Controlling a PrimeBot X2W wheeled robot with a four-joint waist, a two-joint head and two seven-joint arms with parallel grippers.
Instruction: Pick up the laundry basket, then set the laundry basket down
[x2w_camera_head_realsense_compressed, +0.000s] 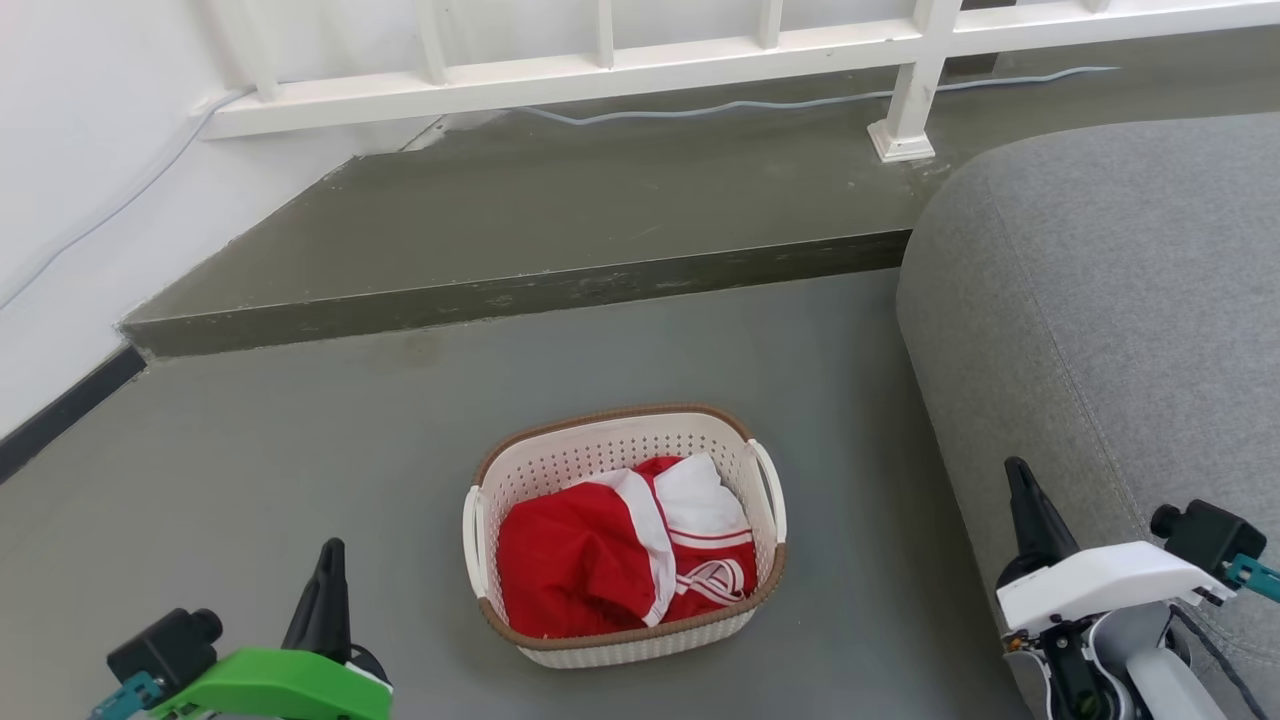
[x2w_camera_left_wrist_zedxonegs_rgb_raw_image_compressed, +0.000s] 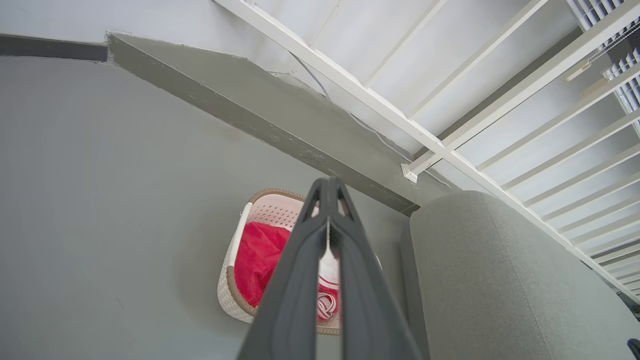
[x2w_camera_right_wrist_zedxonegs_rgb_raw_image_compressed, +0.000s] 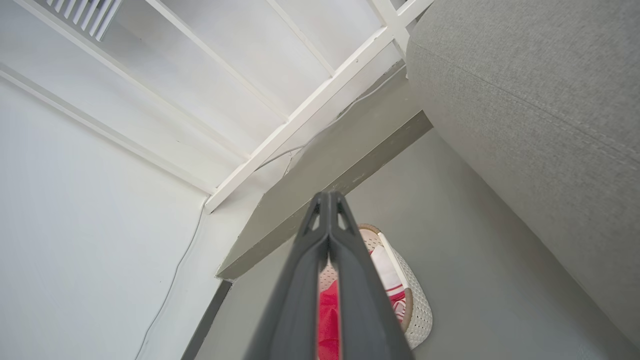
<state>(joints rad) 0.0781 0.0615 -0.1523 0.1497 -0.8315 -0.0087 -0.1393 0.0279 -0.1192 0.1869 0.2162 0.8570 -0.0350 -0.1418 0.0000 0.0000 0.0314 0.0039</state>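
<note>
The laundry basket (x2w_camera_head_realsense_compressed: 560, 462) stands on the grey floor at the middle of the head view, cream-white and perforated with a brown rim and white loop handles on its left and right sides. Red and white clothes (x2w_camera_head_realsense_compressed: 600, 560) lie inside it. My left gripper (x2w_camera_head_realsense_compressed: 330, 552) is at the lower left, apart from the basket, fingers shut and empty. My right gripper (x2w_camera_head_realsense_compressed: 1018, 475) is at the lower right beside the sofa, also shut and empty. The basket (x2w_camera_left_wrist_zedxonegs_rgb_raw_image_compressed: 227, 295) lies behind the left gripper (x2w_camera_left_wrist_zedxonegs_rgb_raw_image_compressed: 328, 183), and the basket (x2w_camera_right_wrist_zedxonegs_rgb_raw_image_compressed: 417, 305) shows past the right gripper (x2w_camera_right_wrist_zedxonegs_rgb_raw_image_compressed: 327, 196).
A grey sofa (x2w_camera_head_realsense_compressed: 1120, 330) rises close on the basket's right. A raised dark step (x2w_camera_head_realsense_compressed: 520, 290) crosses behind the basket, with a white railing (x2w_camera_head_realsense_compressed: 700, 50) and a cable beyond it. A white wall (x2w_camera_head_realsense_compressed: 70, 180) closes the left side. Open floor lies left of the basket.
</note>
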